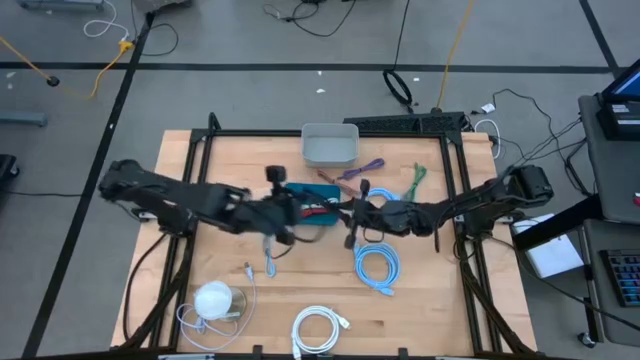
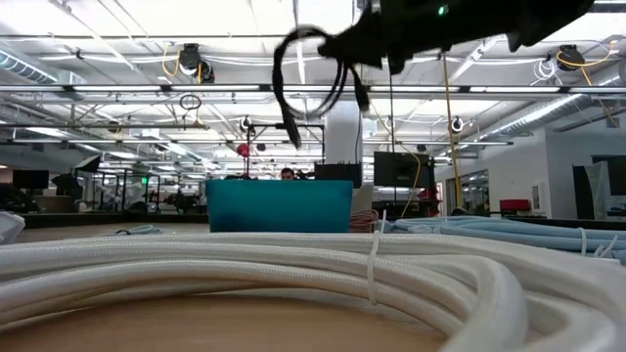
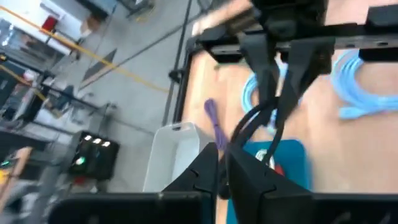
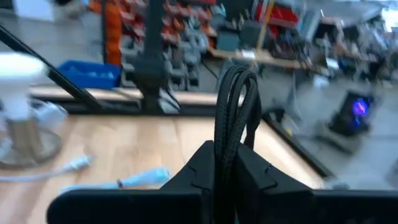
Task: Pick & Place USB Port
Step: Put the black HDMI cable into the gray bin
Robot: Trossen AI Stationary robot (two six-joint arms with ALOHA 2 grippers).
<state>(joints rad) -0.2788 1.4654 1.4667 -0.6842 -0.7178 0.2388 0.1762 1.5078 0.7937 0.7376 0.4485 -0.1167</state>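
Right now my 2 grippers meet over the middle of the table, above the teal tray point(image 1: 318, 212), with a black cable point(image 2: 305, 83) strung between them. My right gripper point(image 4: 225, 167) is clamped tight on a doubled loop of that cable, which rises straight out from between its fingers. My left gripper point(image 3: 222, 163) is also closed down to almost nothing, and the same black cable runs out from its fingertips toward the right arm's wrist. So the cable's long axis lies roughly left to right, along the line joining my 2 arms, and from table height it hangs as a loop well above the tray. The grey bin point(image 1: 330, 145) sits just beyond the tray, toward the far edge, about equally near to either gripper.
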